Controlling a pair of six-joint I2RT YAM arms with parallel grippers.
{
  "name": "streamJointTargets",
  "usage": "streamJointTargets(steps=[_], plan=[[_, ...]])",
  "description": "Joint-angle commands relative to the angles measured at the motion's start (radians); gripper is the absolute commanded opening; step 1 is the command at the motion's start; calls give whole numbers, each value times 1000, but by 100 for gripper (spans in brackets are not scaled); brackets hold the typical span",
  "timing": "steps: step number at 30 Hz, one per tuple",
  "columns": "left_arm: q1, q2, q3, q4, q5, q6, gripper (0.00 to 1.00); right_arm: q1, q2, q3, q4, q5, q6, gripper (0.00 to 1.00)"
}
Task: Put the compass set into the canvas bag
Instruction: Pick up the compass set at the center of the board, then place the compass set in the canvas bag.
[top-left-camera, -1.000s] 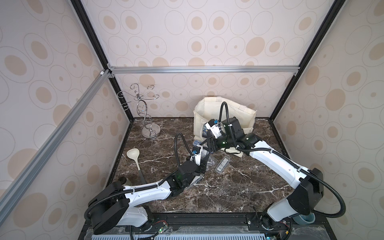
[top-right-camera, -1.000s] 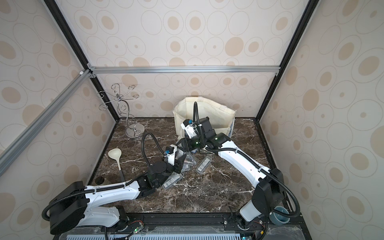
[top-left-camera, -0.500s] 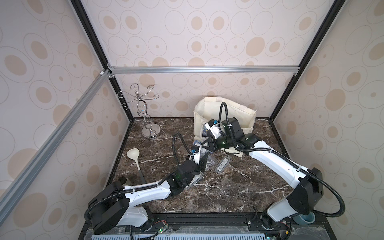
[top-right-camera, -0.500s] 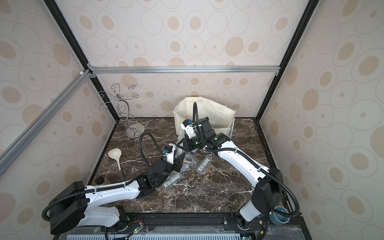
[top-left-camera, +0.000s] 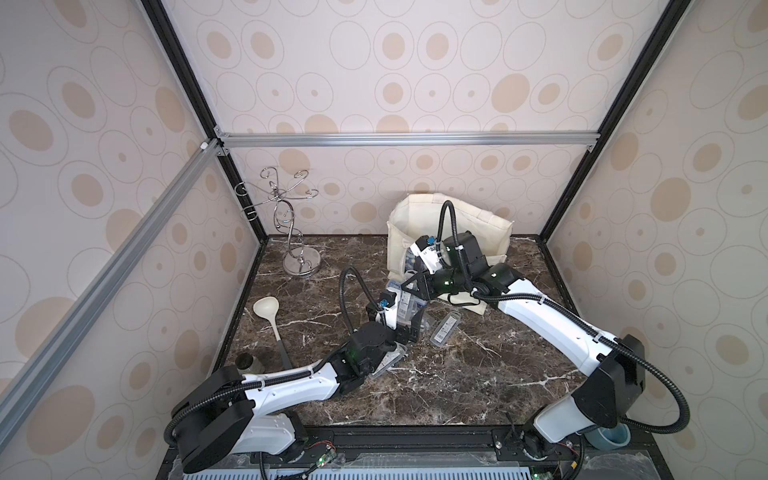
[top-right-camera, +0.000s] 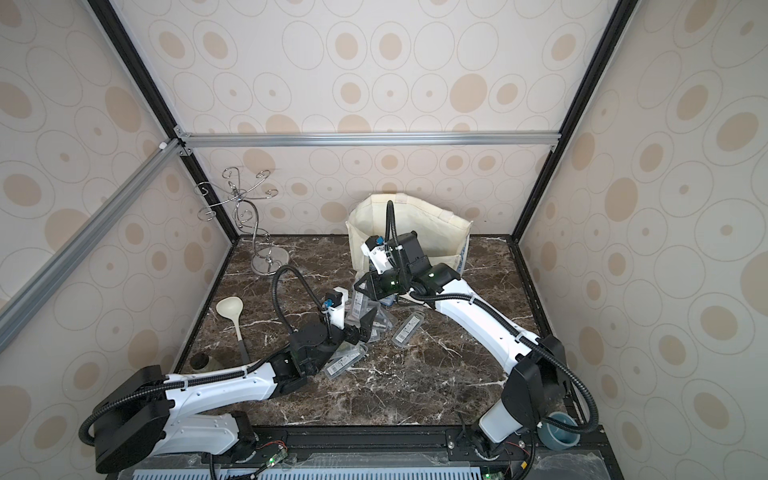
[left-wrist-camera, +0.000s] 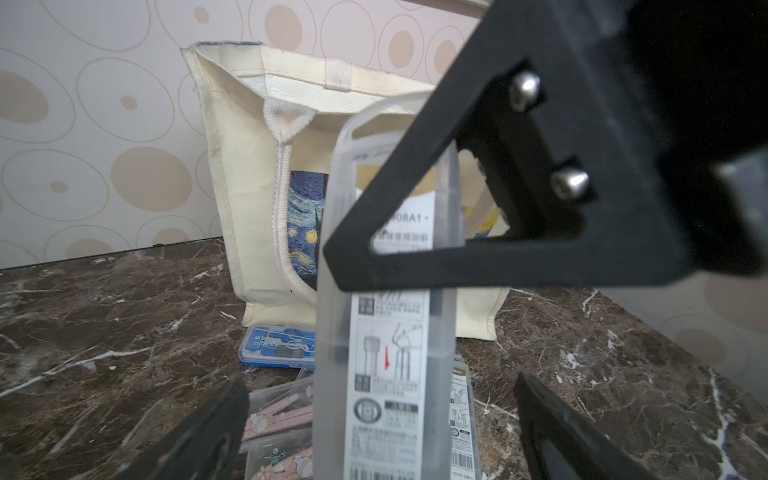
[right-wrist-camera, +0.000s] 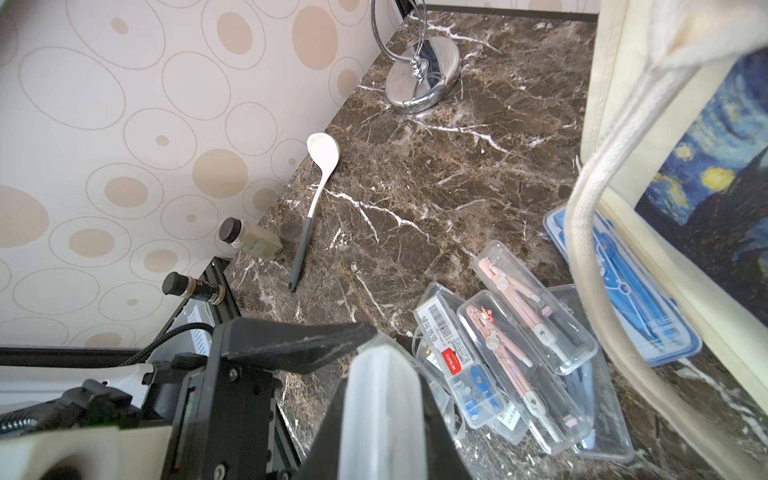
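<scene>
Clamped frosted translucent plastic compass case (left-wrist-camera: 386, 332) upright in closed right gripper (right-wrist-camera: 390, 365), near cream canvas tote bag (left-wrist-camera: 245, 166), for bagging; set left gripper (left-wrist-camera: 380, 382) wide open, empty, permitting handover.

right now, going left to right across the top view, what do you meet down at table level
jar → stand base → bag → teal cup; spoon and cases overlap these, so left out
</scene>
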Motion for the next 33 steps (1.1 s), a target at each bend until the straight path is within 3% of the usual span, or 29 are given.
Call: streamJointTargets(steps=[1, 9, 15, 20, 27, 33], plan=[[6, -62, -28, 8, 41, 63, 100, 3, 19, 95, -41, 59, -36, 19], [7, -165, -83, -93, 19, 89, 100, -23, 108, 390, -172, 204, -132, 19], [9, -182, -89, -130, -26, 78, 100, -115, 223, 682, -258, 219, -155, 19], [10, -196, -106, -108, -30, 84, 100, -211, 306, 830, -288, 259, -149, 19], [22, -200, -104, -128, -81, 85, 100, -278, 349, 747, -298, 456, -199, 19], [60, -153, -67, -188, -88, 43, 100, -298, 372, 596, -282, 499, -220, 19]])
